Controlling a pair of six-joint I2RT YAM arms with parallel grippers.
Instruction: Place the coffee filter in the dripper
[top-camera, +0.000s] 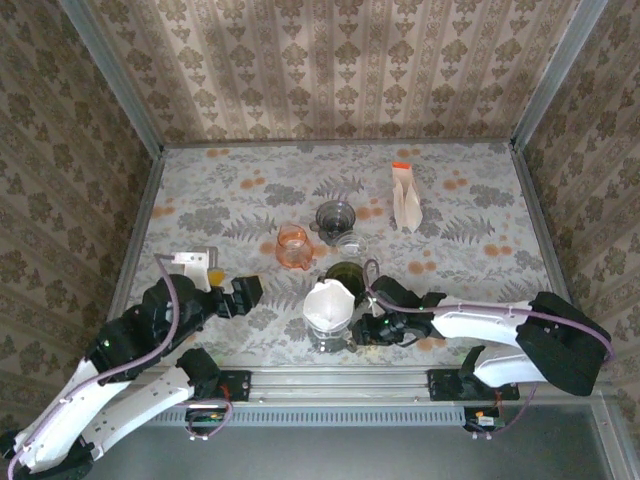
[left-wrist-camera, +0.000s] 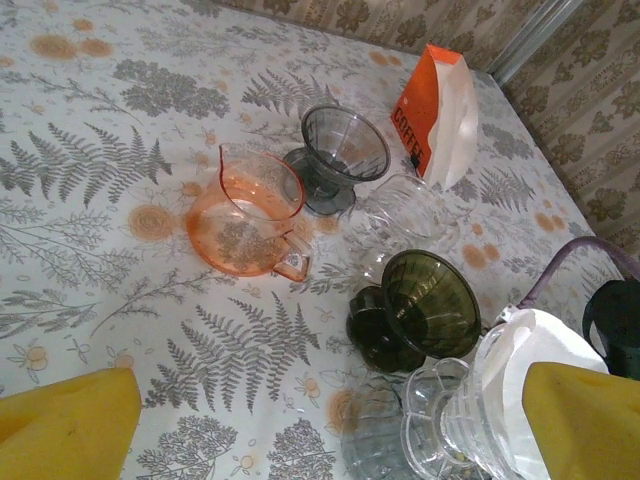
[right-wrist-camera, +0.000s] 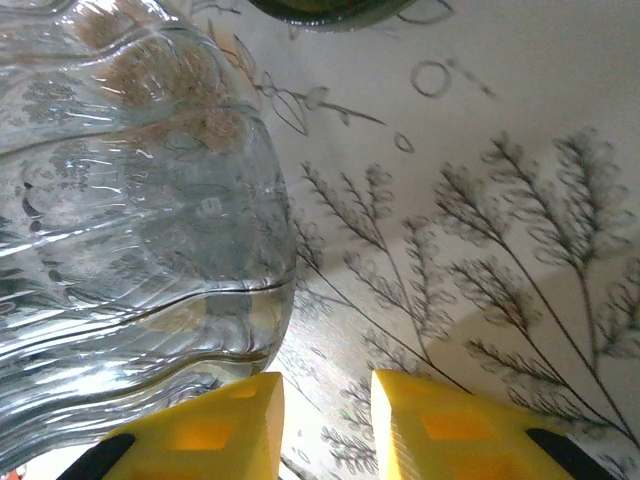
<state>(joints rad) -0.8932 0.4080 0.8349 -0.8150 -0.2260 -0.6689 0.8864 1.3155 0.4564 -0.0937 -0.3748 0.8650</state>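
The left hand (top-camera: 243, 293) is reaching in over the near-left part of the fern-patterned worktop (top-camera: 200, 200), its yellow fingers (left-wrist-camera: 65, 420) spread wide and gripping nothing. Just beyond it, an orange jug (top-camera: 292, 245) is standing upright with its handle facing the arms.

At the near centre, the white coffee filter (top-camera: 328, 303) is sitting open inside the clear dripper (top-camera: 330, 335), its paper rim rising above the glass. In the left wrist view, the filter (left-wrist-camera: 535, 345) is showing just beside the hand's right finger.

Behind the clear dripper, a dark green dripper (top-camera: 345, 275) is standing just beside it. Farther back, a smoke-grey dripper (top-camera: 335, 215) is standing upright, and a small clear glass (top-camera: 351, 243) is sitting between the grey and green ones.

The right hand (top-camera: 362, 328) is lying low over the worktop, just right of the clear dripper's base. Its yellow fingertips (right-wrist-camera: 215, 430) are set a narrow gap apart with nothing between them, and the ribbed glass wall (right-wrist-camera: 130, 220) is showing just beside one fingertip. Whether they are touching cannot be told.

Towards the far right, an orange-topped packet of coffee (top-camera: 405, 195) is standing well apart from the rest.
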